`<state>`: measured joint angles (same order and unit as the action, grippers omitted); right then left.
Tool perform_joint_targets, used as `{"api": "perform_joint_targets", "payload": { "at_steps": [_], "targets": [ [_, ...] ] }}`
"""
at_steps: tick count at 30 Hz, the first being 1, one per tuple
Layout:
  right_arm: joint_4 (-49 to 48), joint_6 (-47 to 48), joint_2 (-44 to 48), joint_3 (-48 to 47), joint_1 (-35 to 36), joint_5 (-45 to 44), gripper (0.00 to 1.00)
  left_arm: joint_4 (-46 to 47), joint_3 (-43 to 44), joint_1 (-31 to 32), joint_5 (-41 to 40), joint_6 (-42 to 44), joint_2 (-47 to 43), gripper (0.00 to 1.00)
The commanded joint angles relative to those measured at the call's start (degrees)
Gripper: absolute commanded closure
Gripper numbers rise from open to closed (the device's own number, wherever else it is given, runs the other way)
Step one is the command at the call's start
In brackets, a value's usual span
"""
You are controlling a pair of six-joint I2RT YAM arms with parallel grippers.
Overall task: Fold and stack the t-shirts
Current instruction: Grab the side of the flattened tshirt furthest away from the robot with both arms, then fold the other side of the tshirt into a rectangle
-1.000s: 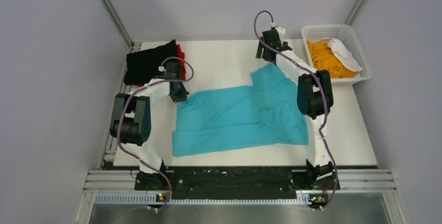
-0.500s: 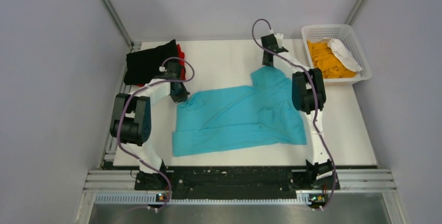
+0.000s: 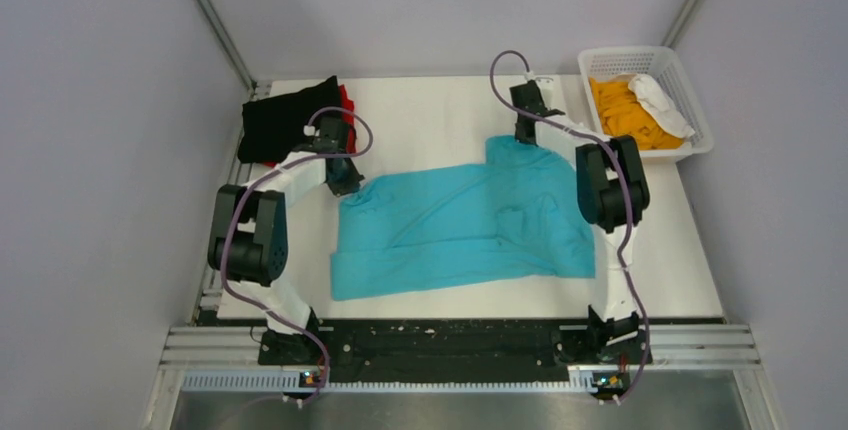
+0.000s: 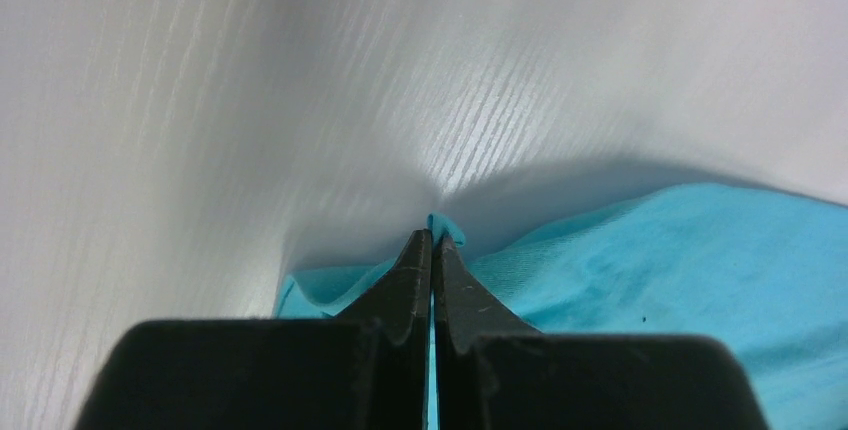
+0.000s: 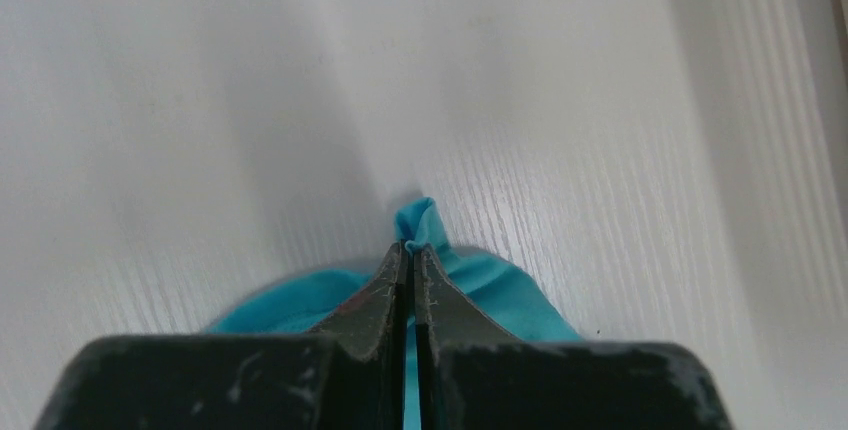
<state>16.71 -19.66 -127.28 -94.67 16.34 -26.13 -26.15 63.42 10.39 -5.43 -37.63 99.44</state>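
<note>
A turquoise-blue t-shirt (image 3: 465, 225) lies spread and creased across the middle of the white table (image 3: 430, 110). My left gripper (image 3: 345, 186) pinches its far left corner; in the left wrist view the gripper (image 4: 433, 240) is shut on a fold of turquoise cloth (image 4: 650, 260). At the shirt's far right corner my right gripper (image 3: 524, 135) is down on the cloth. Seen from the right wrist, that gripper (image 5: 409, 250) is shut with a tuft of the turquoise cloth (image 5: 415, 218) poking out past the tips. A black t-shirt (image 3: 285, 120) lies over a red one (image 3: 347, 103) at the far left.
A white lattice basket (image 3: 645, 100) stands at the far right corner, holding an orange t-shirt (image 3: 625, 115) and a white cloth (image 3: 660, 102). Grey walls close in the table on the left, right and back. Both arm bases sit on the black rail (image 3: 450, 340) at the near edge.
My right gripper came down onto the shirt's far right corner and shut on it. The left gripper stayed shut on the left corner.
</note>
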Motion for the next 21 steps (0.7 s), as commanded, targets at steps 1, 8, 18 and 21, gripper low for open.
{"api": "perform_joint_targets", "payload": {
  "at_steps": [1,8,18,21],
  "targets": [
    [-6.0,0.7,12.3,7.0,0.7,1.3,1.00,0.2,-0.5,0.5,-0.5,-1.3,-4.8,1.00],
    [-7.0,-1.6,29.9,24.6,3.0,0.0,1.00,1.8,-5.6,1.1,-0.2,-2.9,-10.2,1.00],
    [-1.0,-4.2,57.9,44.3,5.9,3.2,1.00,5.0,-15.7,2.4,-0.7,-6.0,-23.2,1.00],
    [1.5,-4.8,64.4,47.8,6.0,6.7,1.00,5.1,-19.5,2.7,-1.4,-6.9,-28.0,1.00]
  ]
}}
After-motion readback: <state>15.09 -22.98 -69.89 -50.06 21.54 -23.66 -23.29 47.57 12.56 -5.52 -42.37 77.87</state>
